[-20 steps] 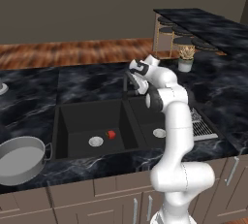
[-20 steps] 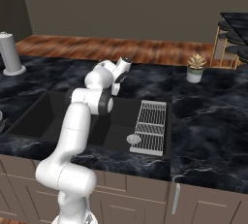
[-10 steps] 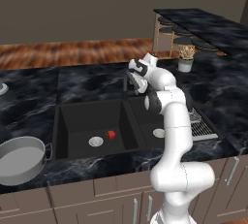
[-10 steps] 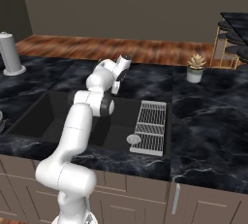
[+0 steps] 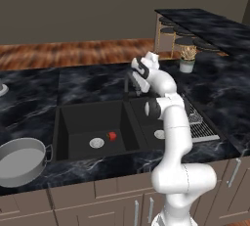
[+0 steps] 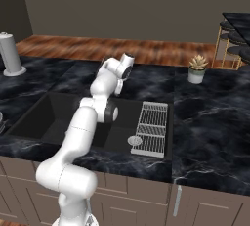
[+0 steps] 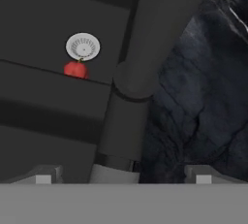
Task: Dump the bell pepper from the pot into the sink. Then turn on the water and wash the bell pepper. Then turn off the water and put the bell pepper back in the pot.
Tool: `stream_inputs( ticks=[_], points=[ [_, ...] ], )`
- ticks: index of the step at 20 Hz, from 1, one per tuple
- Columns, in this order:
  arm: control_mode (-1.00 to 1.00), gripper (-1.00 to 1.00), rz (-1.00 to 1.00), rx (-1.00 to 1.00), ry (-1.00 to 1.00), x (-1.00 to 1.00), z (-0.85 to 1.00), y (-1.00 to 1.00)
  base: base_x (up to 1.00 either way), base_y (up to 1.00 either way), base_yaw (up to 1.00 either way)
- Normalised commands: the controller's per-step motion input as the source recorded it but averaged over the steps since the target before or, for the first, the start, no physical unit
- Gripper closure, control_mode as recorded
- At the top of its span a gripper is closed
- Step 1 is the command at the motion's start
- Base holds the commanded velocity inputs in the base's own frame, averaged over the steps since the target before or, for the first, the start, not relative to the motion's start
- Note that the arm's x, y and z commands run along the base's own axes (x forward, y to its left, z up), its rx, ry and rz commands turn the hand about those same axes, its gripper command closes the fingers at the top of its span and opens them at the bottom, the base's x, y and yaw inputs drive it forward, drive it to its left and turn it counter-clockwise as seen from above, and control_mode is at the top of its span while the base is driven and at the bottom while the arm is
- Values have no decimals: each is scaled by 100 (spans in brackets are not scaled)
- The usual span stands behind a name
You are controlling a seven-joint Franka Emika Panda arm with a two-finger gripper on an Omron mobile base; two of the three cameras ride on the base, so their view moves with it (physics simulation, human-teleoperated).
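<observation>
The small red bell pepper (image 5: pixel 112 135) lies on the floor of the left basin of the black sink (image 5: pixel 93 107), beside its round silver drain (image 5: pixel 96 143); the hand view shows the bell pepper (image 7: pixel 75 69) touching the drain's edge. The grey pot (image 5: pixel 19 160) stands upright on the counter at the front left, its inside bare. My gripper (image 5: pixel 138 73) is open at the dark faucet (image 5: pixel 131 87) behind the sink. In the hand view the faucet (image 7: pixel 140 68) runs up between my fingertips (image 7: pixel 44 174), with the gripper (image 7: pixel 123 175) straddling its lower part. No water runs.
A ribbed drying rack (image 5: pixel 197 120) covers the right side of the right basin. A small potted plant (image 5: pixel 186 59) stands on the counter behind it. A pale cylinder (image 6: pixel 10 54) stands at the far left of the counter. Bar stools (image 5: pixel 178 36) are beyond the counter.
The hand has shifted only slightly at the faucet, a little up and back. The jaws stay open, and the pepper and pot have not moved.
</observation>
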Motion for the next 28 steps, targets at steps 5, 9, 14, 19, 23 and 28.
stream_inputs(
  ticks=[5, 9, 14, 19, 23, 28],
  points=[
    [-100, -100, 0, 0, 13, -45, -100, -61, 0, 0, 0],
    [-100, -100, 0, 0, 11, -43, -100, -47, 0, 0, 0],
    [-100, -100, 0, -2, 6, -36, -89, -23, 0, 0, 0],
    [-100, -100, 0, -8, 1, -9, -45, 9, 0, 0, 0],
    [-100, -100, 0, -7, 0, -13, -51, 3, 0, 0, 0],
    [-100, -100, 0, -9, 3, -16, -85, 0, 0, 0, 0]
  ],
)
